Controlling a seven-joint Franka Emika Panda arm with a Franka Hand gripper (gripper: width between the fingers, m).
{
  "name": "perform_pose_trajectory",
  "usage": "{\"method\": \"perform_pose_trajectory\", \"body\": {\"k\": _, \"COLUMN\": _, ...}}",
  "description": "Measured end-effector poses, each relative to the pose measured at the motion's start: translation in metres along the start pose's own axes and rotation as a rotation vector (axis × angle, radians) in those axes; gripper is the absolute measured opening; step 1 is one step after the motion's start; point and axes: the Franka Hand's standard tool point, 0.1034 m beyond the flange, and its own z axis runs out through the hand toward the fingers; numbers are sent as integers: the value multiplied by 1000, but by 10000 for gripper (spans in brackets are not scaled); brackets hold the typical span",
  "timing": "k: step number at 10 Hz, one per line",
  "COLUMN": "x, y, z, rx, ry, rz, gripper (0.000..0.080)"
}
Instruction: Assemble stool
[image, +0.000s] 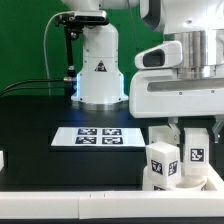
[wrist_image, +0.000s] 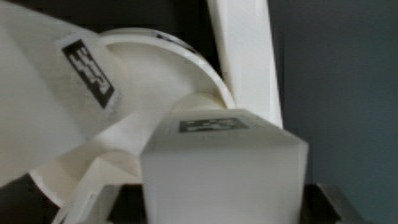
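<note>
The stool's round white seat (image: 150, 182) lies at the exterior view's lower right, near the front edge. Three short white legs with black-and-white tags stand upright on it: two (image: 161, 160) free, the third (image: 196, 154) between my fingers. My gripper (image: 193, 140) comes down from above and is shut on that leg. In the wrist view the held leg (wrist_image: 221, 165) fills the space between the dark fingers (wrist_image: 125, 196). Behind it lie the seat (wrist_image: 157, 75) and another leg (wrist_image: 71, 70).
The marker board (image: 98, 136) lies flat mid-table. The robot's white base (image: 98, 65) stands behind it with black cables to the left. A white bar (wrist_image: 242, 50) runs beside the seat. A small white part (image: 3, 158) sits at the left edge.
</note>
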Motion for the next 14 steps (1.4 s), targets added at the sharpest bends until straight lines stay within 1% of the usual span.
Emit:
{"method": "perform_pose_trajectory", "body": {"k": 3, "x": 0, "y": 0, "z": 0, "rx": 15, "ry": -5, "rz": 243, "gripper": 334}}
{"method": "perform_pose_trajectory", "body": {"k": 4, "x": -2, "y": -4, "z": -1, "rx": 14, "ry": -10, "rz": 471, "gripper": 334}}
{"method": "perform_pose_trajectory", "body": {"k": 5, "x": -4, "y": -7, "z": 0, "rx": 13, "ry": -8, "rz": 626, "gripper": 334}}
{"method": "perform_pose_trajectory", "body": {"k": 6, "x": -5, "y": -9, "z": 1, "rx": 38, "ry": 8, "rz": 811, "gripper": 335}}
{"method": "perform_pose_trajectory", "body": {"k": 7, "x": -2, "y": -6, "z": 1, "rx": 78, "ry": 35, "rz": 867, "gripper": 335}}
{"method": "perform_pose_trajectory", "body": {"k": 9, "x": -3, "y": -7, "z": 1, "rx": 76, "ry": 32, "rz": 816, "gripper": 335}}
{"method": "perform_pose_trajectory", "body": {"k": 10, "x": -3, "y": -7, "z": 1, "rx": 75, "ry": 33, "rz": 777, "gripper": 515}}
{"method": "perform_pose_trajectory", "body": {"k": 11, "x": -8, "y": -7, "z": 1, "rx": 53, "ry": 0, "rz": 688, "gripper": 607}}
{"method": "perform_pose_trajectory", "body": {"k": 12, "x": -6, "y": -8, "z": -4, "rx": 38, "ry": -39, "rz": 584, "gripper": 607}}
{"method": "perform_pose_trajectory", "body": {"k": 13, "x": 2, "y": -9, "z": -11, "rx": 40, "ry": -54, "rz": 452, "gripper": 641}}
{"method": "perform_pose_trajectory", "body": {"k": 14, "x": 5, "y": -10, "z": -17, "rx": 34, "ry": -85, "rz": 232, "gripper": 647}}
